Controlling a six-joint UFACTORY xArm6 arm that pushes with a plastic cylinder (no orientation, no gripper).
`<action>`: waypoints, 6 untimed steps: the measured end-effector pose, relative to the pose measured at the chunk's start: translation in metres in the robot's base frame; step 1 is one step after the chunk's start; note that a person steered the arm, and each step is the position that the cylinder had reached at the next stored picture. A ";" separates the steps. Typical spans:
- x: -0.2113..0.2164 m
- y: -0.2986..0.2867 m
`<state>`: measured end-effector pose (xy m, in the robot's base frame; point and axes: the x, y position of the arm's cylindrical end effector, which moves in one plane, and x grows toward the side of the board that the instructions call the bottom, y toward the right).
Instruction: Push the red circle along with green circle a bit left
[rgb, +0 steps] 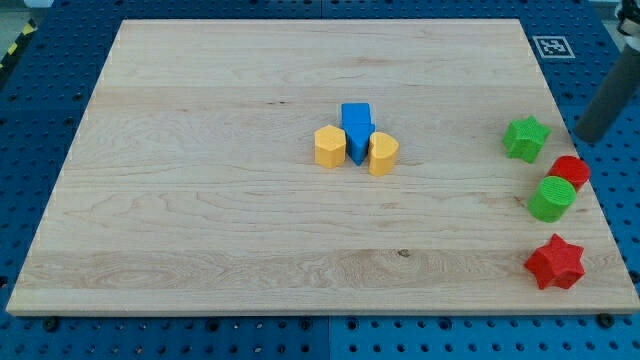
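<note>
The red circle (571, 170) lies near the board's right edge, touching the green circle (551, 198) just below and to its left. My rod comes in from the view's upper right, and my tip (583, 137) rests at the board's right edge, just above and right of the red circle and right of the green star (525, 138). The tip touches no block.
A red star (555, 262) lies below the green circle. At mid-board a blue cube (356, 116), a blue block (359, 144), a yellow hexagon (330, 146) and a yellow heart-like block (382, 153) cluster together. The wooden board (200, 200) sits on a blue pegboard.
</note>
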<state>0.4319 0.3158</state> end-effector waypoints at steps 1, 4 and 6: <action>0.019 -0.001; 0.046 -0.013; 0.046 -0.035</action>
